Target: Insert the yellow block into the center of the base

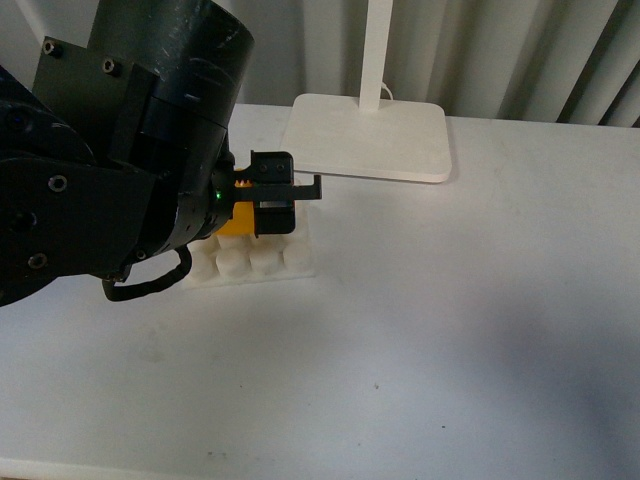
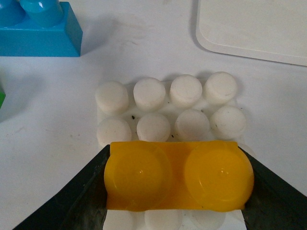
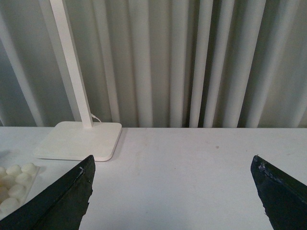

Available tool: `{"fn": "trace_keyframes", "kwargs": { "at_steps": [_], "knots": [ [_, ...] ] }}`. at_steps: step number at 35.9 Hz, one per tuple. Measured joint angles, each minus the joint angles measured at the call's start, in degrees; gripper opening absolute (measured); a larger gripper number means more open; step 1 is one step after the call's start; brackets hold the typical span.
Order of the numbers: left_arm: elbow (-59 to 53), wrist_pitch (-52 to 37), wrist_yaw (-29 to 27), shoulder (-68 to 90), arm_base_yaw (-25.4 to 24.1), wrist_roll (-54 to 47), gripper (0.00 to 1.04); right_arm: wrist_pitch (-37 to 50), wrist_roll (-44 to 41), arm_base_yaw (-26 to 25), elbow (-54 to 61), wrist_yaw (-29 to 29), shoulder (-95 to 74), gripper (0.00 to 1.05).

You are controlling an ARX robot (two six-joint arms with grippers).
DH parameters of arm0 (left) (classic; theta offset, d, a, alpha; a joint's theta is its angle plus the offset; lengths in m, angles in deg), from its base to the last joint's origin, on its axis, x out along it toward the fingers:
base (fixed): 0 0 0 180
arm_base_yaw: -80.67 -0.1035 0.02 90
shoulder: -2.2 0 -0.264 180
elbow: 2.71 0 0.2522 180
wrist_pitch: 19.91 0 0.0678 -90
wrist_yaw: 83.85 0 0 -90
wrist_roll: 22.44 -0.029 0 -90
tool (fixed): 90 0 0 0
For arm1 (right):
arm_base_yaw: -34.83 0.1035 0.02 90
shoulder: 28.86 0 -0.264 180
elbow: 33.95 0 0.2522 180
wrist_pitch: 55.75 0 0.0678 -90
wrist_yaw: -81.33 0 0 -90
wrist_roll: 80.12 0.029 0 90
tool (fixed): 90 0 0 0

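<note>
My left gripper (image 1: 268,205) is shut on the yellow block (image 1: 238,216), a two-stud brick, and holds it over the white studded base (image 1: 262,266). In the left wrist view the yellow block (image 2: 178,175) sits between the two dark fingers (image 2: 81,201), covering the near middle studs of the base (image 2: 152,96). I cannot tell whether the block touches the studs. My right gripper (image 3: 173,184) is open and empty above bare table; the corner of the base (image 3: 14,187) shows beside it.
A blue brick (image 2: 41,26) lies on the table beyond the base, and a green sliver (image 2: 2,98) shows at the edge of the left wrist view. The white lamp foot (image 1: 372,136) with its post stands just behind the base.
</note>
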Motion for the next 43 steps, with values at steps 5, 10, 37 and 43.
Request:
{"fn": "trace_keyframes", "kwargs": {
  "at_steps": [5, 10, 37, 43],
  "knots": [
    [0.48, -0.31, -0.42, 0.83, 0.15, 0.22, 0.66, -0.02, 0.02, 0.0, 0.0, 0.0, 0.02, 0.95],
    [1.27, -0.42, -0.96, 1.75, 0.5, 0.42, 0.66, -0.02, 0.0, 0.0, -0.02, 0.0, 0.0, 0.95],
    [2.97, -0.46, -2.45, 5.03, 1.86, 2.89, 0.66, -0.02, 0.02, 0.0, 0.0, 0.0, 0.0, 0.95],
    [3.1, -2.05, -3.61, 6.75, 2.54, 4.35, 0.66, -0.02, 0.0, 0.0, 0.0, 0.0, 0.0, 0.95]
  ]
}}
